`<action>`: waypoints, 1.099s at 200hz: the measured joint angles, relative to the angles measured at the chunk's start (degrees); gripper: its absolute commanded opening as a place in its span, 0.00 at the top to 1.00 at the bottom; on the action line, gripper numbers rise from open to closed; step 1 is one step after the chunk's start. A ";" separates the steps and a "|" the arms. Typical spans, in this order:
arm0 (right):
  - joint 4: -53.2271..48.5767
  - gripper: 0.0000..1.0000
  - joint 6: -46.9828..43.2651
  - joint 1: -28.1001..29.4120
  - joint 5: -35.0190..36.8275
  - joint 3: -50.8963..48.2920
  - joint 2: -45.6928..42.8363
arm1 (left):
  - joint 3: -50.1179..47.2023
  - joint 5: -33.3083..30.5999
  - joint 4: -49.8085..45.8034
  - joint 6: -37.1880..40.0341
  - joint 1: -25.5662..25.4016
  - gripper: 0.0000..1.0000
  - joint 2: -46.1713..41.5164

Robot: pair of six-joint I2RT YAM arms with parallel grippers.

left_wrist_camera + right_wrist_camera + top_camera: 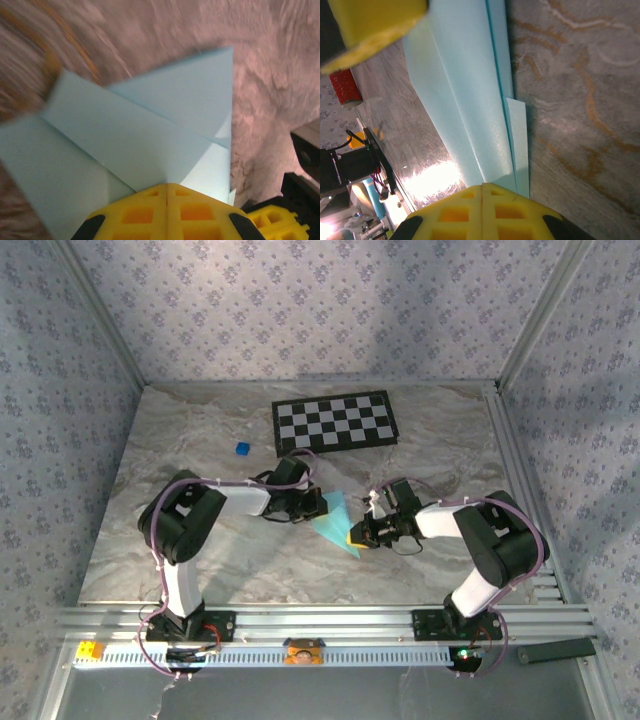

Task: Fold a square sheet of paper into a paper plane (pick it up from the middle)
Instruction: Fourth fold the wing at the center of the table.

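Lab test cell: checkerboard (334, 423), aluminium frame (330, 620)

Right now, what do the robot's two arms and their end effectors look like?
Both the left arm and right arm have black joint housings and white link tubes, with lilac cables looped along them. The left end effector and right end effector have bright yellow fingers with a square waffle grid.

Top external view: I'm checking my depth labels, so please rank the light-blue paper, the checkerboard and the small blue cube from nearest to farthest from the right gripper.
1. The light-blue paper: clamped in the jaws of the right gripper, at table centre.
2. The checkerboard: farther back, lying flat near the rear wall.
3. The small blue cube: farthest, back-left, left of the checkerboard.
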 measured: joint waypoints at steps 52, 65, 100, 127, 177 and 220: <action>0.39 1.00 0.00 -0.07 0.00 -0.33 -0.15 | 3.39 -2.49 -3.80 1.36 5.81 0.94 0.96; 0.39 1.00 0.00 -0.07 0.00 -0.35 -0.24 | 3.76 -3.06 -4.48 1.97 7.13 0.94 0.98; 0.26 1.00 0.00 -0.22 0.00 -0.42 -0.37 | 4.37 -3.56 -6.34 2.82 8.13 0.93 0.70; 0.20 1.00 0.00 -0.22 0.02 -0.42 -0.39 | 3.78 -5.20 -8.41 2.80 7.32 0.91 -3.41; -0.31 1.00 0.00 -0.26 0.13 -0.39 -0.68 | 3.54 -6.78 -7.67 2.03 0.59 0.91 -10.99; -2.25 0.99 -0.04 -0.39 0.81 -0.39 -1.62 | 3.87 -6.71 -7.34 1.92 -5.40 0.91 -6.14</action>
